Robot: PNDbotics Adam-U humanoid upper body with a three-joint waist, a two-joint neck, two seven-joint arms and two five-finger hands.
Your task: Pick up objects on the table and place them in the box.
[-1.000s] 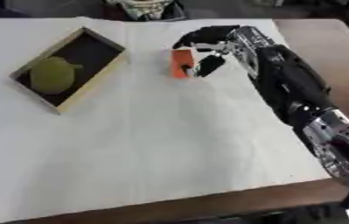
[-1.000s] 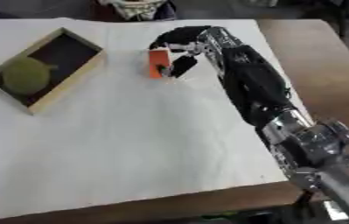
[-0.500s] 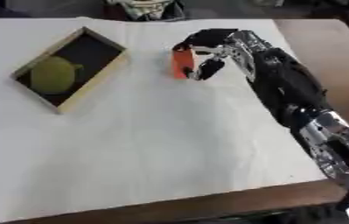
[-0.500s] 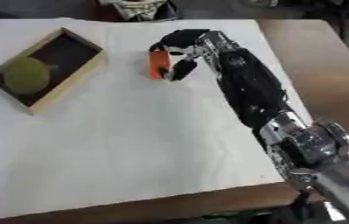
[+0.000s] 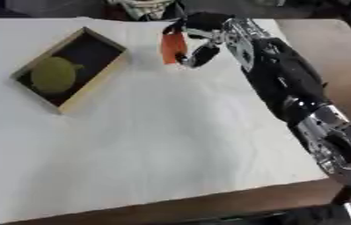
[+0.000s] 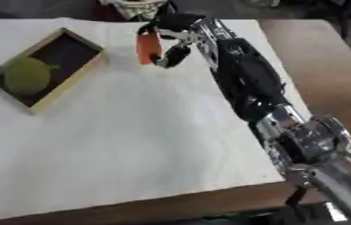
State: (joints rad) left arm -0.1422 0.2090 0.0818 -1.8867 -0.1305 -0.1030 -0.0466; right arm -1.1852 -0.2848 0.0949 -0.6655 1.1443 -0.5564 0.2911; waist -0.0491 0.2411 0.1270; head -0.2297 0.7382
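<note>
In the left eye view, the shallow wooden box with a dark inside lies askew on the white cloth-covered table, and a round yellow-green fruit already rests in the box's nearer end. To the right of the box, a little nearer than its far corner, the robot's black right hand has its fingers and thumb curled round a small orange block-shaped object, pinching it from the side away from the box. The orange object appears lifted clear of the cloth, though that is hard to be sure of. Its long axis stands roughly upright, tipped slightly. The left hand does not show.

In the right eye view, the same right hand shows with the orange object on its box-facing side, so nothing lies between the load and the box. The box's far, fruit-free half lies nearest the object. My judgement is that the carry runs leftward across the view and slightly away from the robot, and the coming move turns on clearing the box's right-hand wall before lowering into that bare dark patch.
</note>
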